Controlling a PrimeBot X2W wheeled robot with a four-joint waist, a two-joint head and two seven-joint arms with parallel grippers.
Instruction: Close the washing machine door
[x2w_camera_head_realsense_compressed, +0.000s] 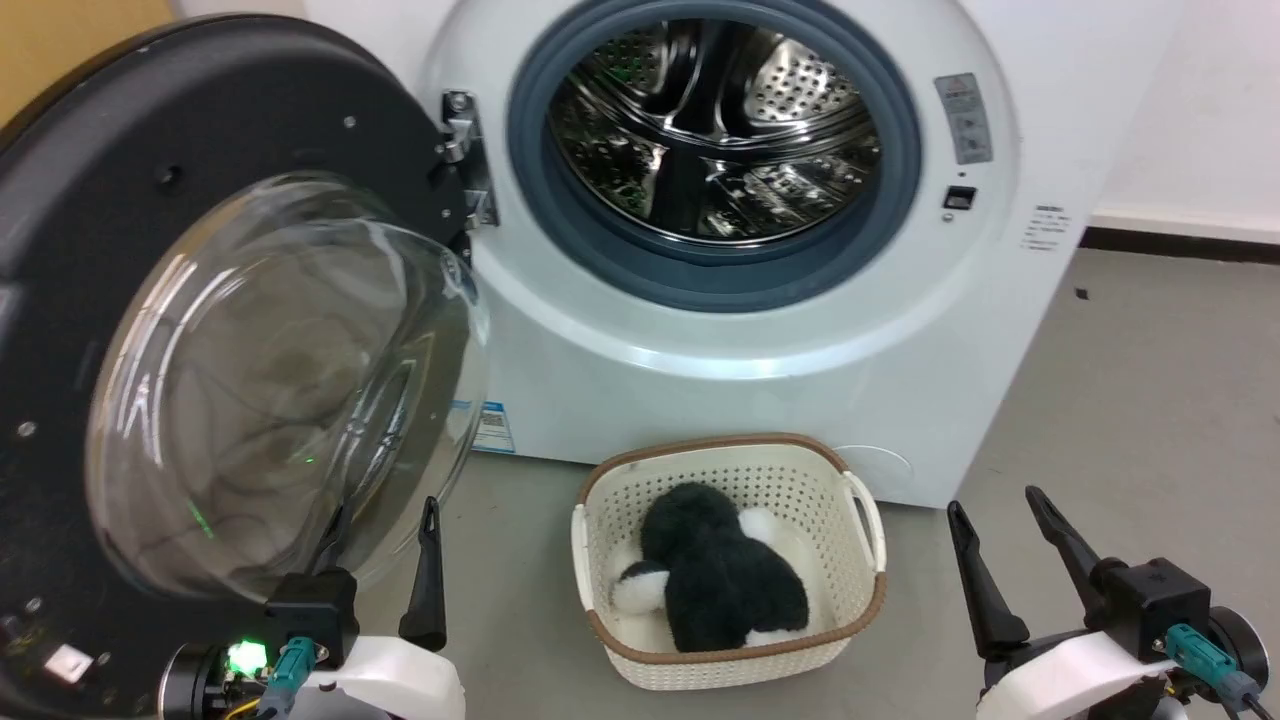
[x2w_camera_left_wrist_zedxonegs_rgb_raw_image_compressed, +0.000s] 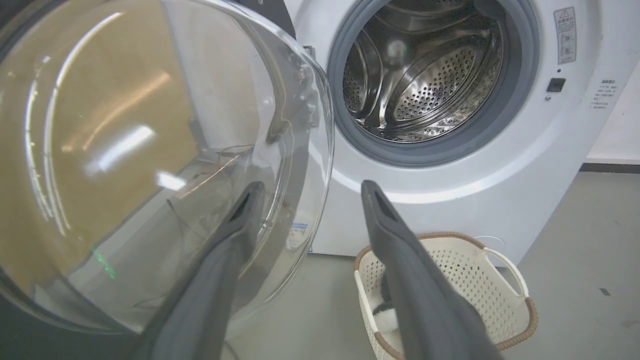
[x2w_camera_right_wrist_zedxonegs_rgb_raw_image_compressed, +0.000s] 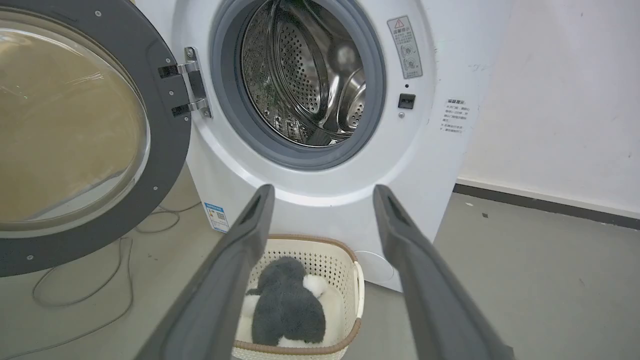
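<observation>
The washing machine door (x2w_camera_head_realsense_compressed: 150, 150) is swung wide open to the left, its black inner face and bulging clear glass bowl turned toward me. It hangs on a metal hinge (x2w_camera_head_realsense_compressed: 462, 150) from the white washing machine (x2w_camera_head_realsense_compressed: 760, 340), whose steel drum (x2w_camera_head_realsense_compressed: 715, 130) is exposed. My left gripper (x2w_camera_head_realsense_compressed: 385, 505) is open at the lower right edge of the glass bowl, one finger overlapping it; I cannot tell whether they touch. My right gripper (x2w_camera_head_realsense_compressed: 995, 498) is open and empty, low on the right. The wrist views show the door (x2w_camera_left_wrist_zedxonegs_rgb_raw_image_compressed: 125, 150) (x2w_camera_right_wrist_zedxonegs_rgb_raw_image_compressed: 165, 130), the machine (x2w_camera_left_wrist_zedxonegs_rgb_raw_image_compressed: 450, 180) (x2w_camera_right_wrist_zedxonegs_rgb_raw_image_compressed: 430, 165) and each open gripper (x2w_camera_left_wrist_zedxonegs_rgb_raw_image_compressed: 311, 184) (x2w_camera_right_wrist_zedxonegs_rgb_raw_image_compressed: 324, 187).
A cream perforated basket (x2w_camera_head_realsense_compressed: 730, 445) (x2w_camera_left_wrist_zedxonegs_rgb_raw_image_compressed: 470, 260) (x2w_camera_right_wrist_zedxonegs_rgb_raw_image_compressed: 320, 247) with a dark and white plush toy (x2w_camera_head_realsense_compressed: 715, 580) (x2w_camera_right_wrist_zedxonegs_rgb_raw_image_compressed: 285, 305) stands on the floor in front of the machine, between my grippers. A cable (x2w_camera_right_wrist_zedxonegs_rgb_raw_image_compressed: 100, 295) lies on the floor below the door. A white wall (x2w_camera_right_wrist_zedxonegs_rgb_raw_image_compressed: 550, 100) stands to the right.
</observation>
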